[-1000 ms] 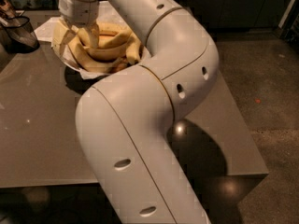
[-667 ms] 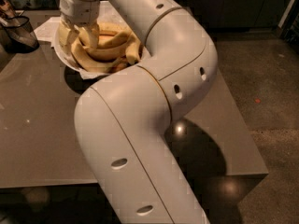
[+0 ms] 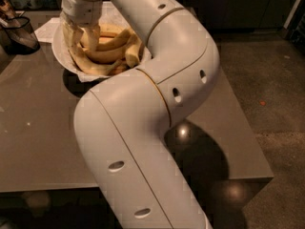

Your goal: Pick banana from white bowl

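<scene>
Tool [image 3: 82, 41] dips among bananas [image 3: 107, 55] in the white bowl [image 3: 56, 49], at eleven o'clock on the worktop [image 3: 38, 128], positioned to grasp one; whether it grips cannot be told.

Pincer [image 3: 82, 41] sits inside the white bowl [image 3: 58, 55], bananas [image 3: 112, 54] packed against its right. The arm [image 3: 181, 75] walls off the near side, a mesh basket [image 3: 20, 33] guards the left, with open bench [image 3: 33, 128] between them.

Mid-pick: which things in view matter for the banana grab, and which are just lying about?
For the job:
- gripper, down inside the bowl
- bananas
- white bowl

Lying about:
- dark mesh basket, on the table beside the bowl
- white paper between basket and bowl
</scene>
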You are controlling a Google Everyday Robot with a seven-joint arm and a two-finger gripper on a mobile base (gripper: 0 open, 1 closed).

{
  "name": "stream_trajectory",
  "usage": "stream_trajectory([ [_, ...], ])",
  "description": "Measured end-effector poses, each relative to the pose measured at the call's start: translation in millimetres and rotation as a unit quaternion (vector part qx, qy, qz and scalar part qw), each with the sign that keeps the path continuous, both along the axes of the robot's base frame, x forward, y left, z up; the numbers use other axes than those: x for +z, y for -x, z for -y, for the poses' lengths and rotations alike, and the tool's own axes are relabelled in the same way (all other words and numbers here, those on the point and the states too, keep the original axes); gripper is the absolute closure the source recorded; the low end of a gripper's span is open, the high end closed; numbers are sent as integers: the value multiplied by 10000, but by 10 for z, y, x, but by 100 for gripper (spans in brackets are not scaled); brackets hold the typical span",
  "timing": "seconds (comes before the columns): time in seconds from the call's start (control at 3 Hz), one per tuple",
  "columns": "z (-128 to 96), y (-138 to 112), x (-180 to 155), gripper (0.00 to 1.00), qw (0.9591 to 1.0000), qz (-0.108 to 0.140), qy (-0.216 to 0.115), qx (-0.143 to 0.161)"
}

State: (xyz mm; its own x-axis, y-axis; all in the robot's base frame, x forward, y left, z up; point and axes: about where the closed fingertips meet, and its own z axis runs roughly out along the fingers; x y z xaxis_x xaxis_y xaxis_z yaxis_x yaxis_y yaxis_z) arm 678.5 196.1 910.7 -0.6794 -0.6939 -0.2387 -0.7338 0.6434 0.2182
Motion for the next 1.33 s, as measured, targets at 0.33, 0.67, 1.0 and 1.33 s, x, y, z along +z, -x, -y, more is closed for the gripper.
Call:
stream_trajectory([
  [0.33, 22, -29, -3, 100, 10000, 13, -68, 11],
  [0.67, 22, -31, -1, 82, 10000, 15, -69, 9],
  [1.0, 22, -31, -1, 59, 10000, 15, -69, 9],
  [1.33, 22, -31, -1, 36, 10000, 15, -69, 9],
])
